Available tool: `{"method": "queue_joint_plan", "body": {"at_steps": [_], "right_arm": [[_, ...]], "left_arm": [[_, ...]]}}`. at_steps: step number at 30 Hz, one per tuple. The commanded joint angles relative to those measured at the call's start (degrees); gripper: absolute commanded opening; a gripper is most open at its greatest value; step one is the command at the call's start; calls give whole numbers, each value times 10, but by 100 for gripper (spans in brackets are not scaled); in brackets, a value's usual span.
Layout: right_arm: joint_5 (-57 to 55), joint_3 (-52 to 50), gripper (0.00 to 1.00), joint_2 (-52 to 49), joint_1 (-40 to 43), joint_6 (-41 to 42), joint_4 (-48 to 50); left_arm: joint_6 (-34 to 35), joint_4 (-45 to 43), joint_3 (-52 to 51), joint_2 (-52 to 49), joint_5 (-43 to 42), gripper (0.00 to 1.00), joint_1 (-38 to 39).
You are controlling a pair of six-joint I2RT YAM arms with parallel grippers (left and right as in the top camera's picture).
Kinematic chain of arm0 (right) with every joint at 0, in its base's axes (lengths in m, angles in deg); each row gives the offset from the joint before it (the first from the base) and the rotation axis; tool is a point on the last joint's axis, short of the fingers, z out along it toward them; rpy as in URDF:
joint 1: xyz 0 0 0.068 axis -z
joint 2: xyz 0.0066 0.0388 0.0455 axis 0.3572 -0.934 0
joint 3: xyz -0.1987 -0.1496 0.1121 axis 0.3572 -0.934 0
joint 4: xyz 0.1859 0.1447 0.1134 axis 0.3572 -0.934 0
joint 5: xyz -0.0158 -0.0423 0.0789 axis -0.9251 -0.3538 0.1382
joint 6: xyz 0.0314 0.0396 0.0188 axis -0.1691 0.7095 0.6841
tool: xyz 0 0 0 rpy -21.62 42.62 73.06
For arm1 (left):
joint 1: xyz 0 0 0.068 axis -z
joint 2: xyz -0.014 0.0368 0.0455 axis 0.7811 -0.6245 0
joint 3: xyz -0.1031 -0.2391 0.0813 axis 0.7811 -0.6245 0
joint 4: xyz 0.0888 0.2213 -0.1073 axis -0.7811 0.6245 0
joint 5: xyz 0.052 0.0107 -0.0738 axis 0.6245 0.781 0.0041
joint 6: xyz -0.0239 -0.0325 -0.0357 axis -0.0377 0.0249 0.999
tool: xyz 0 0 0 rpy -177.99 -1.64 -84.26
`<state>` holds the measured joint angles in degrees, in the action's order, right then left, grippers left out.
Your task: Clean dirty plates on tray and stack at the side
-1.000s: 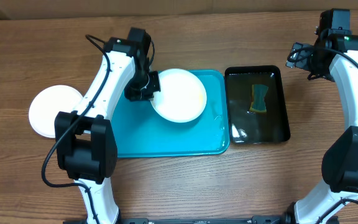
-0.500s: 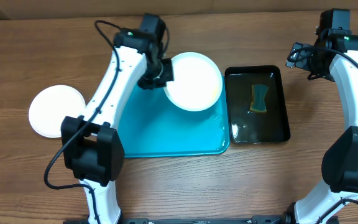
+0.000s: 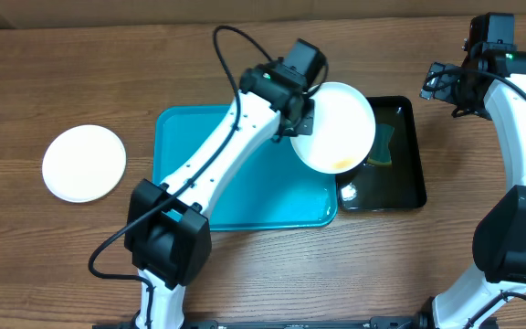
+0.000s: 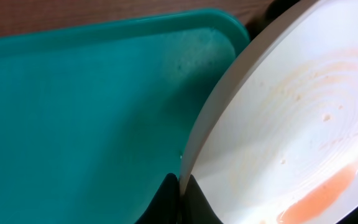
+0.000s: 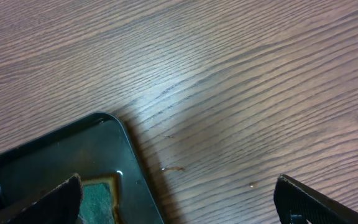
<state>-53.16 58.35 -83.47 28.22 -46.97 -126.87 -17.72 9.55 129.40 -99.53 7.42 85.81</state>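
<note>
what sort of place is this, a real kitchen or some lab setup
Likely a robotics lab bench staged for dishwashing, not a kitchen: white robot arms work at a wood-grain table, with a turquoise rectangular plastic tray, a black rectangular basin holding a sponge, and an orange-smeared round white plate.

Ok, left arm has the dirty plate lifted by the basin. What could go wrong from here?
1. The left fingers pinch the plate only at its rim, tilted; it may slip.
2. An orange smear clings near its edge while it straddles the tray and black basin, so drips may hit the tray.
3. The sponge lies partly hidden by the plate; the right fingers reaching in could bump it.
</note>
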Motion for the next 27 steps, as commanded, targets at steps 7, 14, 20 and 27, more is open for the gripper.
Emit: {"method": "queue_joint_plan", "body": {"at_steps": [7, 14, 20, 27], "right_arm": [[-6, 7, 100, 9, -3, -1, 2], [-6, 7, 100, 9, -3, -1, 2], [-6, 7, 100, 9, -3, -1, 2], [-6, 7, 100, 9, -3, -1, 2]], "left_arm": [[0, -54, 15, -6, 175, 4, 73], [-55, -83, 15, -6, 296, 4, 139], [-115, -104, 15, -6, 419, 4, 203], [-171, -120, 15, -6, 497, 4, 242]]}}
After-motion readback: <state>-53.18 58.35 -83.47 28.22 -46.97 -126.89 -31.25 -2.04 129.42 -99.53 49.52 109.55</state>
